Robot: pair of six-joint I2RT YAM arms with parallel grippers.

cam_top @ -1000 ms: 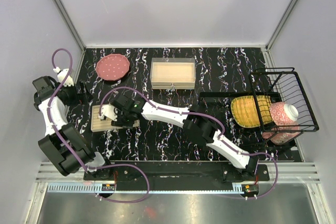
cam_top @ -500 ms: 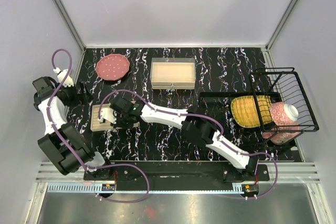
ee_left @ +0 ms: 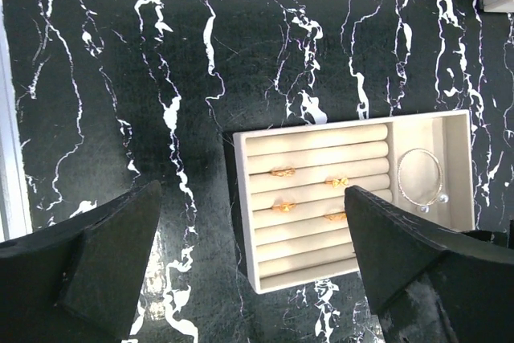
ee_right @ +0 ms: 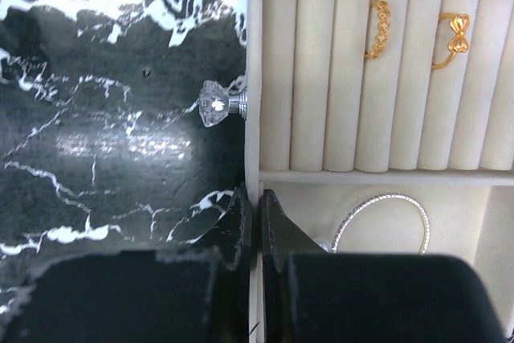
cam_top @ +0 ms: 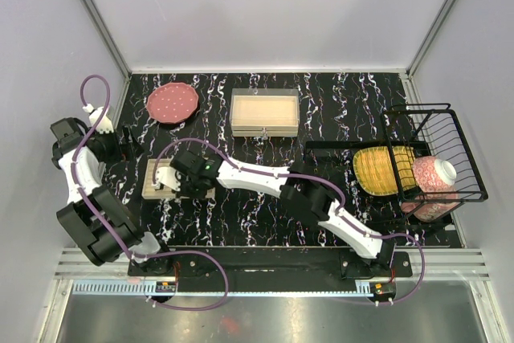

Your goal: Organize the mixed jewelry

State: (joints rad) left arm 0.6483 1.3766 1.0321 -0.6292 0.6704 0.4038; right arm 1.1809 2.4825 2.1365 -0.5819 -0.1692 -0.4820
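Observation:
The beige ring tray (ee_left: 317, 259) lies at the table's left; it also shows in the top view (cam_top: 159, 187). Orange-gold rings (ee_left: 282, 172) sit in its padded rolls, two of them in the right wrist view (ee_right: 379, 28). A silvery hoop (ee_right: 384, 216) lies in the tray's side compartment, also in the left wrist view (ee_left: 420, 176). My right gripper (ee_right: 257, 198) is shut on the tray's side wall (ee_right: 253, 62), just below a crystal knob (ee_right: 215, 104). My left gripper (ee_left: 250, 192) is open and empty, high above the tray's left edge.
A pink plate (cam_top: 172, 103) and a cream box (cam_top: 264, 112) stand at the back. A black wire basket (cam_top: 459, 144) at the right holds a yellow dish (cam_top: 384, 170) and a pink-and-white cup (cam_top: 434, 180).
My right wrist has turned and shifted a little toward the near side over the tray, and the tray has swung slightly with it. The left arm has hardly moved.

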